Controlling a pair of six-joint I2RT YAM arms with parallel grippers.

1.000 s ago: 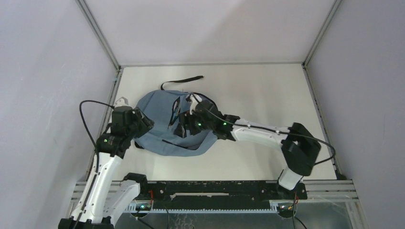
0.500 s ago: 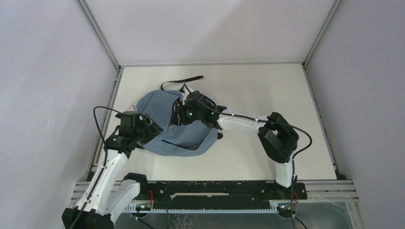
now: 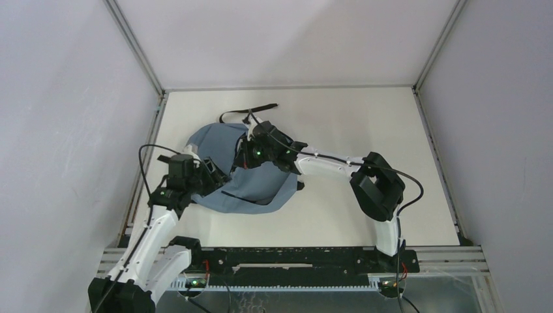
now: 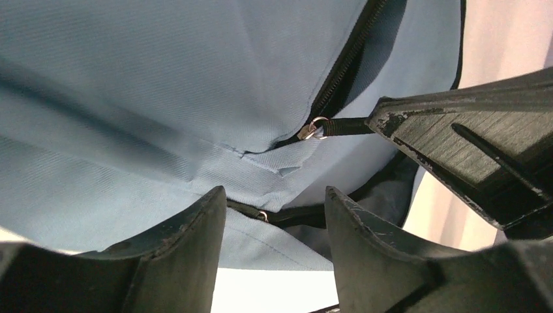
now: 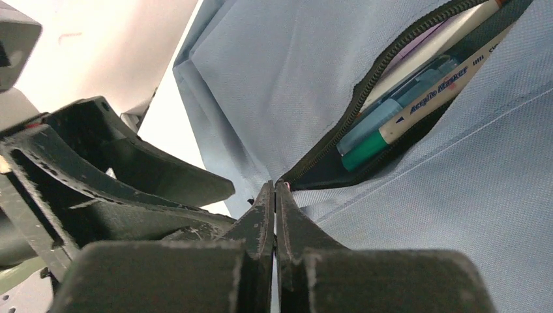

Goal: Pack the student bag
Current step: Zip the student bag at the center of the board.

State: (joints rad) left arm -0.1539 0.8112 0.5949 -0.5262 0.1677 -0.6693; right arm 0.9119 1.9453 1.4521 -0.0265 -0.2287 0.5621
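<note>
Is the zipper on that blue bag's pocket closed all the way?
No, the student bag's pocket gapes open, with a marker visible inside.

The open zip pocket (image 5: 326,173) of the soft slate-blue fabric backpack (image 5: 261,85) half hid a green-capped white marker (image 5: 420,107); the pale items (image 5: 450,40) behind it could not be identified.

Place: robot test cell, lab-type setting.
Enclosure: plain pale wall panels (image 3: 65,98) on three sides, joined by aluminium corner posts (image 3: 134,45).
Work surface: bare white table (image 3: 352,117), walled along its far, left and right edges.
Fixtures: two robot arms (image 3: 329,163) bolted to a black rail (image 3: 293,257) at the table's near edge.
Wiring: loose black cables (image 3: 139,160) looping off the arms.
</note>
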